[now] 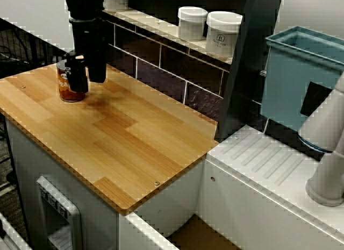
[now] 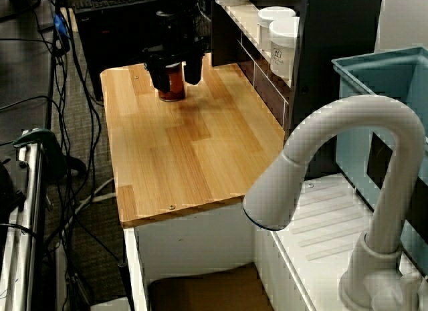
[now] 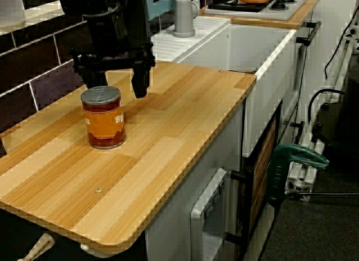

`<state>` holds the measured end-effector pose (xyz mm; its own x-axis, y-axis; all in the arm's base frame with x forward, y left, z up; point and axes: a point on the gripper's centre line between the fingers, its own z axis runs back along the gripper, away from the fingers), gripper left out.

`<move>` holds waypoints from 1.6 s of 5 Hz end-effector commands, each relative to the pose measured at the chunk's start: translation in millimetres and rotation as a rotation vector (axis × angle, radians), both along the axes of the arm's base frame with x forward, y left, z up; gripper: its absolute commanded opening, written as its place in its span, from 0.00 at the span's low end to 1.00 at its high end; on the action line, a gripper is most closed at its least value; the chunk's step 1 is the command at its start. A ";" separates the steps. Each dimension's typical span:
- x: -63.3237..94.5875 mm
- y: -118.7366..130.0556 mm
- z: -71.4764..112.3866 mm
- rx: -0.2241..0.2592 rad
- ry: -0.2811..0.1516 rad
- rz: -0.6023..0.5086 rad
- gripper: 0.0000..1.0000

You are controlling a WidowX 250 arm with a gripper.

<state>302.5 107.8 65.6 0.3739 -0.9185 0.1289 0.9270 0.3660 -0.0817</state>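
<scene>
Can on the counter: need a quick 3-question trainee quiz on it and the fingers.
1. True or false: the can lies on its side.
2. The can stands on: A) the white drainboard, B) the wooden countertop, C) the shelf with the jars.
3. Are the fingers open or shut?
Key: 1. False, it stands upright. 2. B. 3. Open, with a clear gap between them.

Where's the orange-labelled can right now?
In the side view, the orange-labelled can stands upright on the wooden counter, toward the end away from the sink. It is near the tiled wall, right by the open gripper.
</scene>
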 end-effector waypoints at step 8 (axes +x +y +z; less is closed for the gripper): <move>-14.2 102.0 64.1 0.260 -0.136 0.880 1.00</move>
<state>284.9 215.4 110.5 0.9464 -0.3222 0.0219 0.3156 0.9373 0.1476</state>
